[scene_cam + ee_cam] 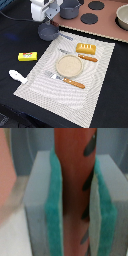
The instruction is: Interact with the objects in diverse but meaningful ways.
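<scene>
So the brown sausage [75,188] is clamped between the teal-padded fingers [52,213] of the gripper [45,19], and that's shown pretty plainly in the wrist view: the reddish-brown cylinder with dark grill marks is squeezed from both sides, pads pressed right against it. In the exterior view the gripper is parked up at the far edge of the bench, directly over the small grey pan [48,33], though the sausage itself can't really be made out from there.

Everything else is laid out on or around the striped placemat [97,75], which takes up the middle of the bench. The tan plate [68,65] is sat in the centre of it. The orange bread loaf [85,47] is placed at the mat's far side, with one piece of orange-handled cutlery [86,57] between loaf and plate, and a second orange-handled piece [67,81] found just on the near side of the plate.

Off the mat, the yellow box [27,56] is left toward the exterior view's left edge, and the white utensil [17,76] is lying nearer the front corner on that same side.
</scene>
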Controlling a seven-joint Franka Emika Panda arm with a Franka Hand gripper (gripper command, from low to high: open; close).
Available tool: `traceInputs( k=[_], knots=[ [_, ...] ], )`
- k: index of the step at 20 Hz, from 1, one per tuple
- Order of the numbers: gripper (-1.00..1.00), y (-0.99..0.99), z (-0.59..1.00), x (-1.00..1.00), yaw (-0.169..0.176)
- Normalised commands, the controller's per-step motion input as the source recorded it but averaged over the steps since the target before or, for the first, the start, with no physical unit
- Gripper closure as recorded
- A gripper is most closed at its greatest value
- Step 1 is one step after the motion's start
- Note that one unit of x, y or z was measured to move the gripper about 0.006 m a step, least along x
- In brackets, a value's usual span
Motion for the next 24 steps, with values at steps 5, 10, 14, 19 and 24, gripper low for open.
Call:
traceInputs(
  k=[5,10,14,19,24],
  knots=[
    [-1.0,-0.04,-0.31,-0.45,0.023],
    [-1.0,0.0,-0.07,-0.35,0.033],
    [-1.0,0.0,0.0,-0.29,0.032],
    [-1.0,-0.17,0.19,-0.19,0.015],
    [-1.0,-0.52,0.41,-0.01,0.001]
  ],
)
